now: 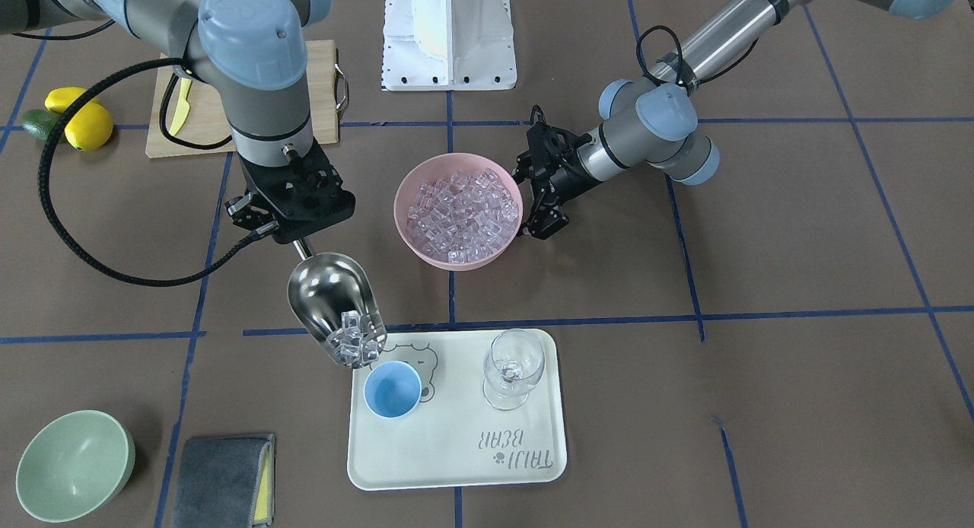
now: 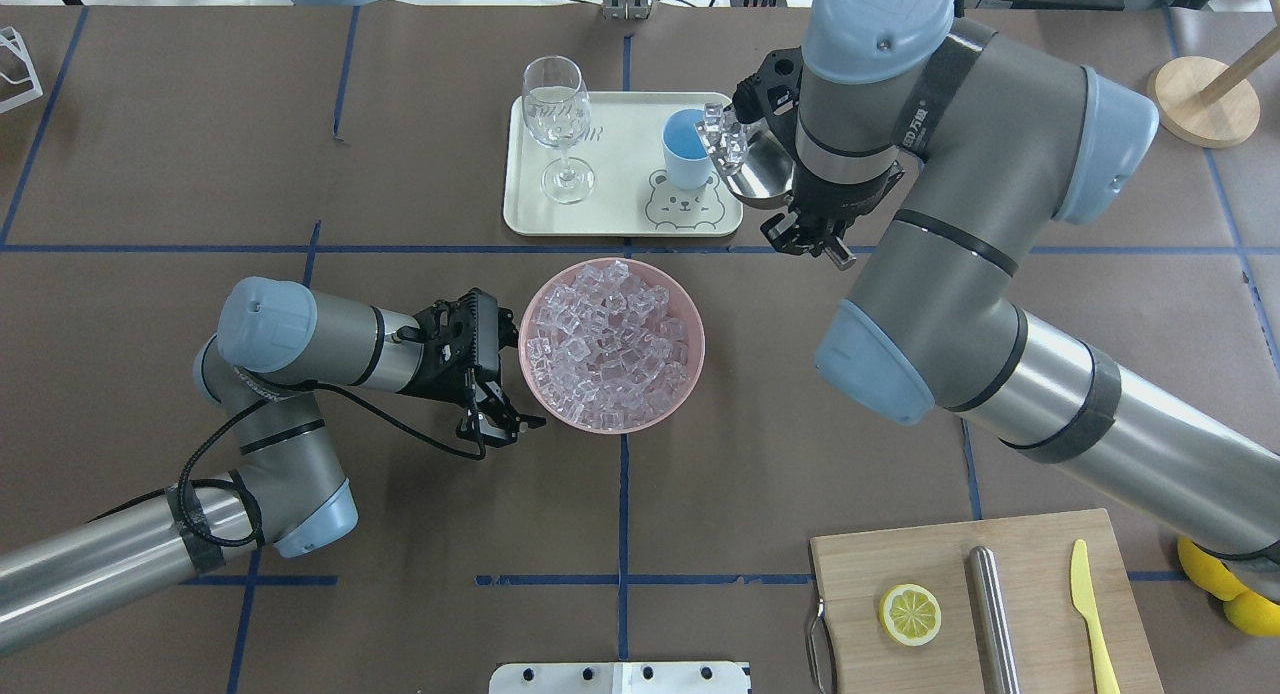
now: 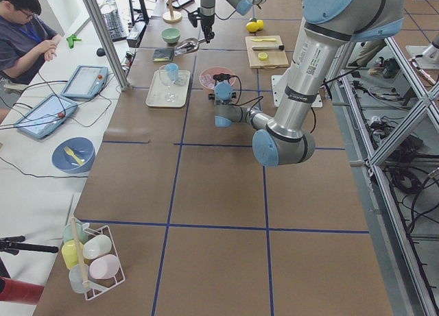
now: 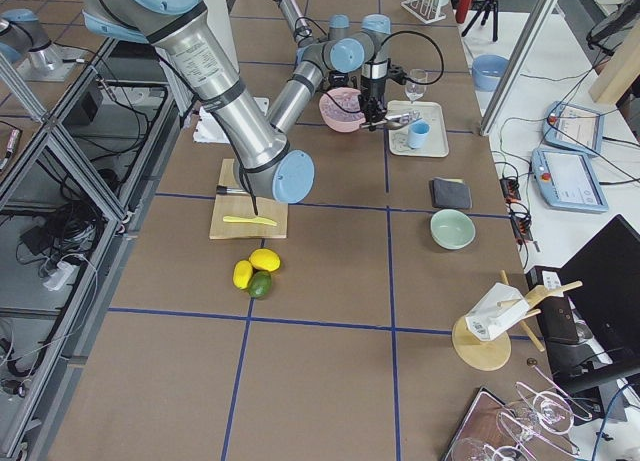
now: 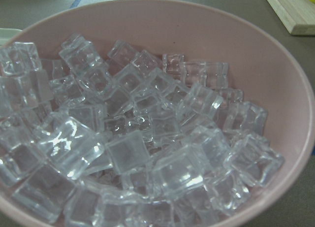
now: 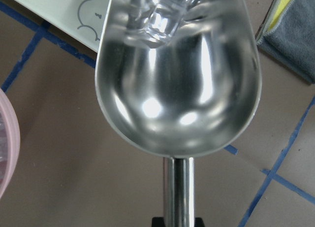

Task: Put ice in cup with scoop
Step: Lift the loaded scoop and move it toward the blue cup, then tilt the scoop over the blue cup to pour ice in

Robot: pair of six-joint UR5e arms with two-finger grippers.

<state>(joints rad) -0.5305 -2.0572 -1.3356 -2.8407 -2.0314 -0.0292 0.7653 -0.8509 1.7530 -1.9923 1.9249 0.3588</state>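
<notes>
My right gripper (image 1: 299, 240) is shut on the thin handle of the steel scoop (image 1: 331, 300), which also shows in the overhead view (image 2: 762, 169) and fills the right wrist view (image 6: 177, 89). The scoop tilts mouth-down, with a few ice cubes (image 1: 358, 339) at its lip, right beside the rim of the light-blue cup (image 1: 392, 389). The cup (image 2: 685, 146) stands on a cream tray (image 1: 456, 452) and looks empty. My left gripper (image 1: 542, 201) is open at the side of a pink bowl (image 1: 397, 208) heaped with ice (image 2: 610, 344), seen close in the left wrist view (image 5: 133, 138).
A clear wine glass (image 1: 514, 368) stands on the tray beside the cup. A pale-green bowl (image 1: 72, 463) and a grey cloth (image 1: 221, 478) lie near the tray. A wooden board (image 2: 1040, 574) carries a lemon half, a steel cylinder and a yellow knife. Lemons (image 1: 84, 121) lie beside it.
</notes>
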